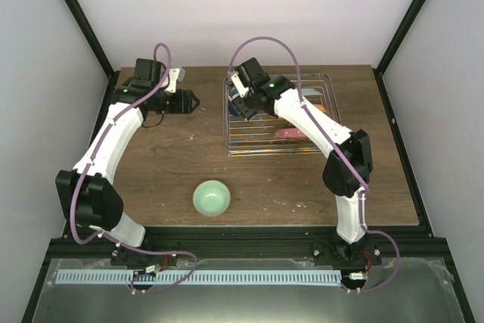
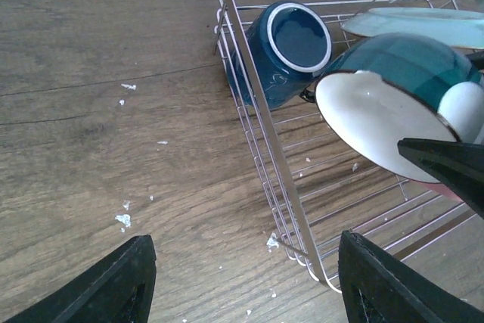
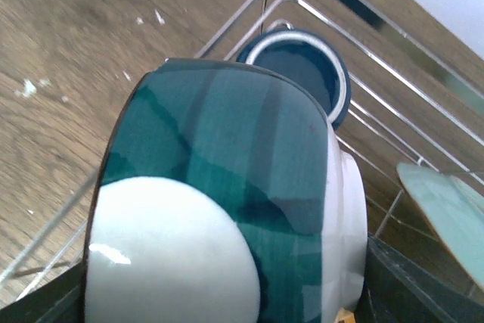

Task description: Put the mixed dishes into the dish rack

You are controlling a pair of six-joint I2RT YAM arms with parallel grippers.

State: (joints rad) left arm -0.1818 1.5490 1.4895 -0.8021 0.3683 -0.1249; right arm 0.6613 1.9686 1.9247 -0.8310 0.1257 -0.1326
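Observation:
My right gripper (image 3: 227, 296) is shut on the cream-white bowl (image 3: 227, 187), which is teal on the outside, and holds it tilted over the left part of the dish rack (image 1: 249, 150). The dark blue mug (image 2: 280, 47) stands upside down in the rack's corner, just beside the bowl (image 2: 378, 111). A mint-green plate (image 2: 423, 24) and a pink-red plate (image 1: 291, 134) rest in the rack. The mint-green bowl (image 1: 211, 197) stands upright on the table near the front. My left gripper (image 1: 195, 101) is open over the table left of the rack, holding nothing.
The rack's chrome left rim (image 2: 249, 73) runs close to my left gripper's (image 2: 243, 241) right finger. Small white crumbs (image 2: 122, 220) are scattered on the brown wooden table (image 1: 159, 164). Black frame posts border the table on both sides.

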